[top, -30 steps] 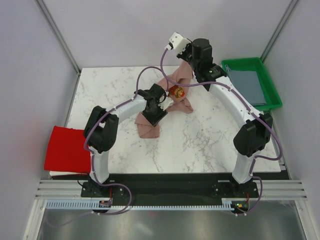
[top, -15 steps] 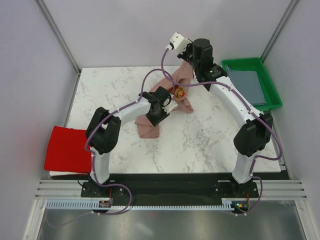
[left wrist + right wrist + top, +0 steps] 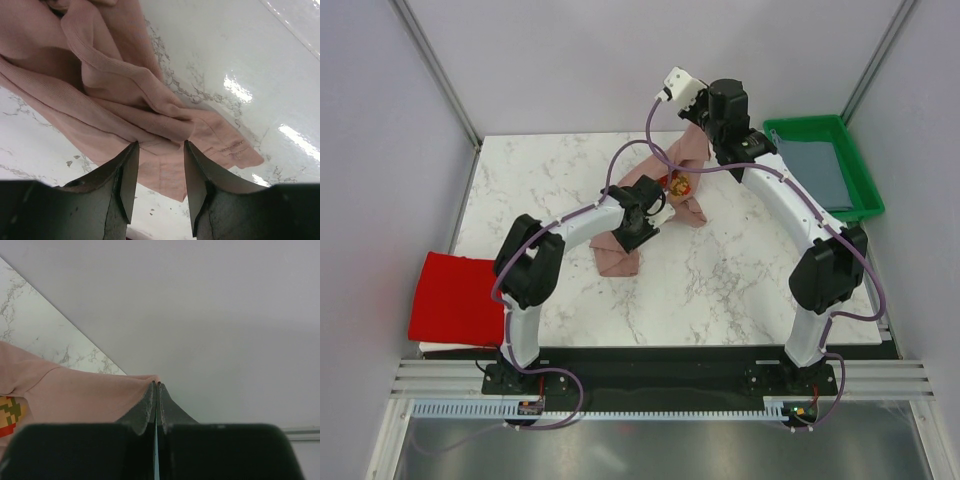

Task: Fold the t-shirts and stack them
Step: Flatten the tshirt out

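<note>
The dusty-pink t-shirt [image 3: 620, 255] sits in the middle of the table [image 3: 720, 290], toward its back edge. One part is heaped on the marble. The rest is drawn up in a taut peak toward the back edge, with the chest graphic [image 3: 677, 183] facing up on the slope. The right wrist view shows what the top view hides: the right gripper [image 3: 156, 384] has its jaws clenched flat together on a thin edge of pink cloth, held up in front of the pale back wall [image 3: 225, 315]. The graphic shows at that view's left border. The left wrist view shows folds and a stitched hem lying crumpled on the glossy surface. The left gripper [image 3: 160, 144] has its fingers [image 3: 125, 170] parted, with a fold running across the gap, and nothing looks pinched. From above, that gripper is over the heaped part, near the lifted part. The red t-shirt [image 3: 455, 297] lies flat at the table's left edge near the front corner and overhangs that edge, well apart from the pink one. The slate grey-blue t-shirt [image 3: 817, 170] lies in the green tray [image 3: 867, 175] at the back right corner, beside the right arm. Bare marble runs across the front half of the table and the back left corner. Walls stand close to the back, left and right edges.
</note>
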Controlling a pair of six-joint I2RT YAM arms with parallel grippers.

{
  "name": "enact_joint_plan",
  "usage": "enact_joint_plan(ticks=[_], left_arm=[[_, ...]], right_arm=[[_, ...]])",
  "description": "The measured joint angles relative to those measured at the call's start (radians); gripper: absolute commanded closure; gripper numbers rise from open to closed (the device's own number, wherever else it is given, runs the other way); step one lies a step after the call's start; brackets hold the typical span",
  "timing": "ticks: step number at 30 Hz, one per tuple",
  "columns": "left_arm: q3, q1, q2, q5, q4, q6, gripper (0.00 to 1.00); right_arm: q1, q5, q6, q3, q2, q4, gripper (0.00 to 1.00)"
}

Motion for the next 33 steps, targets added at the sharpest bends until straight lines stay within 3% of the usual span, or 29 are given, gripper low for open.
enact_joint_plan(ticks=[19, 29, 32, 33], left_arm=[[-0.001, 0.0, 0.016, -0.019, 0.002, 0.012, 0.5], [-0.002, 0.0, 0.03, -0.039, 0.003, 0.016, 0.59], [-0.002, 0.0, 0.03, -0.042, 0.003, 0.018, 0.67], [-0.002, 0.0, 0.03, -0.046, 0.003, 0.019, 0.74]], right_arm=[[-0.01, -0.008, 0.01, -0.01, 0.0, -0.003, 1.0], [-0.012, -0.008, 0.011, -0.011, 0.0, -0.003, 1.0], [-0.012, -0.008, 0.012, -0.012, 0.0, -0.003, 1.0], [-0.012, -0.008, 0.013, -0.012, 0.0, -0.003, 1.0]])
